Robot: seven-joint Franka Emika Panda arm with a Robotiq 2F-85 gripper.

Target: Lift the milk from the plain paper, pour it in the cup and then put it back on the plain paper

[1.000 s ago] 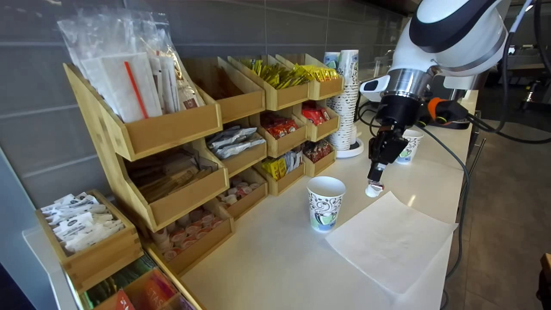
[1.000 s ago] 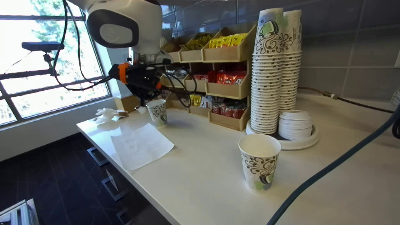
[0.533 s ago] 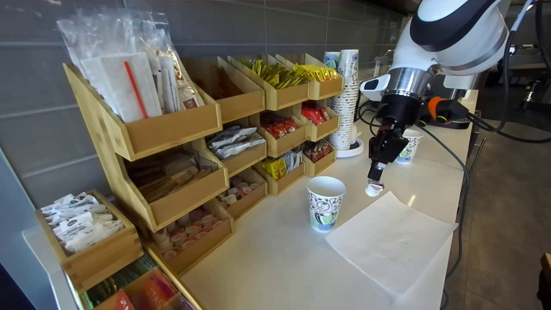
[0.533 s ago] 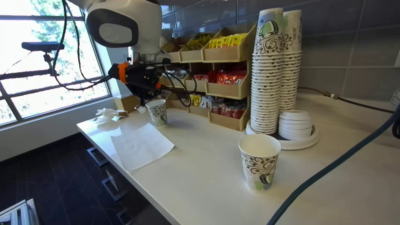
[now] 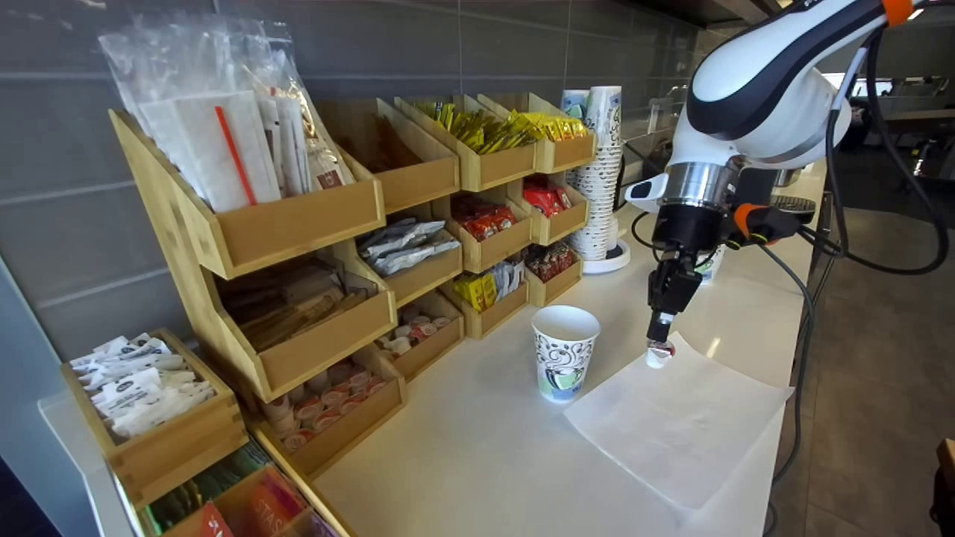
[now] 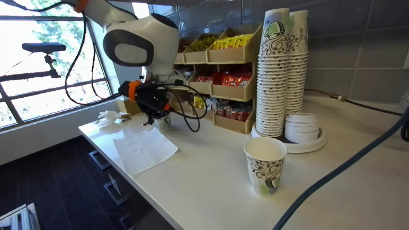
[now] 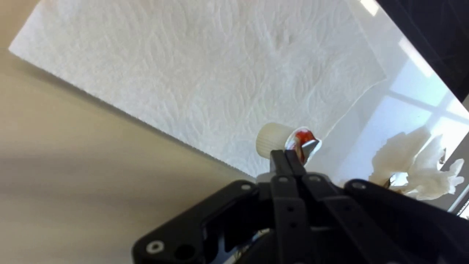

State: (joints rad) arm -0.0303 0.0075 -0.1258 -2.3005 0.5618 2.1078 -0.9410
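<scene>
In the wrist view, the claw [image 7: 285, 153] hides part of the milk [image 7: 272, 139], and the top edge cuts off the paper [image 7: 183, 66]. In an exterior view, the arm [image 5: 735, 108] covers most of the far cup [image 5: 711, 270]. In an exterior view, the claw hides the upper part of the cup [image 6: 164, 124] beside the paper. The milk does not touch the paper.

The plain paper [image 7: 205, 66] is matt, its surface roughened by curved embossing. The milk [image 7: 272, 137] has a finely ribbed, plastic-looking side and a shiny foil lid [image 7: 305, 137]. The gripper [image 7: 288, 152] looks matt, with metallic screw heads [image 7: 155, 247]. The tabletop [image 5: 477, 447] is smooth and glossy, the cup [image 5: 565, 358] smooth paper, the bins [image 5: 306, 224] wooden, the bag [image 5: 164, 60] crinkled clear plastic.
</scene>
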